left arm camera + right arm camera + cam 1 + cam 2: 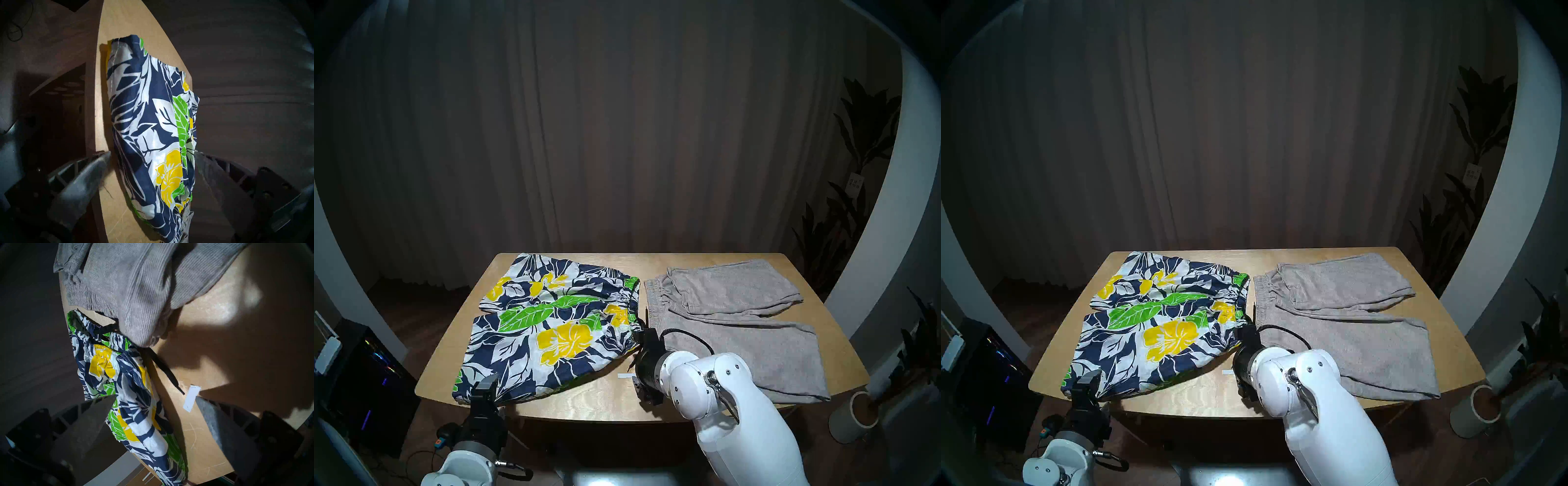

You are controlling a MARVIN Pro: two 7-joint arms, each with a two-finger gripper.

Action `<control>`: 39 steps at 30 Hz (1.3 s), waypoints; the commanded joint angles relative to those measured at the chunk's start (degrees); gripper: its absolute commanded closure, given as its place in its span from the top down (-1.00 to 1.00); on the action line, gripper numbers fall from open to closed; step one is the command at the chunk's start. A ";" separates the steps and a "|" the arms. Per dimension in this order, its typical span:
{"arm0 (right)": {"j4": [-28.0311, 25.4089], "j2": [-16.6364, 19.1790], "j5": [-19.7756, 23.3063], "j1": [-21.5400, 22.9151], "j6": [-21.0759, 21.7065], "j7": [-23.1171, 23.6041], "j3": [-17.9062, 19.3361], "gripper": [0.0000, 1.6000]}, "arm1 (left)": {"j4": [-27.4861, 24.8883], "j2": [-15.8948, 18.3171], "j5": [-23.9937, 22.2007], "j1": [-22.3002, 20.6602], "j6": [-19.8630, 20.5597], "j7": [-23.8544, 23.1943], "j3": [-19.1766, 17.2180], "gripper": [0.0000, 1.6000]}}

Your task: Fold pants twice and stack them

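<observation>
Between open right pincer [155, 398] fingers: leaf-print shorts [136, 395] waistband.

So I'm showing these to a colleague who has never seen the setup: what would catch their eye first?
The tropical-print shorts stand out first, navy and white with bright yellow flowers and green leaves, spread on the left half of the wooden table. Beside them on the right lie the plain grey shorts, waistbands nearly meeting mid-table. Both arms reach toward the print pair, left gripper and right gripper each with fingers open.
</observation>
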 commanded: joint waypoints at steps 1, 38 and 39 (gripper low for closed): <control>-0.37 -0.30 0.49 1.27 -0.24 -0.31 -0.52 1.00 | -0.85 0.00 2.04 -1.73 -1.20 2.57 0.82 1.00; 9.14 2.25 -0.82 7.22 -11.61 3.81 -10.42 1.00 | 4.78 3.69 0.36 -9.26 0.80 10.12 -3.01 1.00; 9.36 2.28 -1.02 7.39 -11.84 3.88 -10.65 1.00 | 4.96 3.78 0.26 -9.42 0.91 10.11 -3.09 1.00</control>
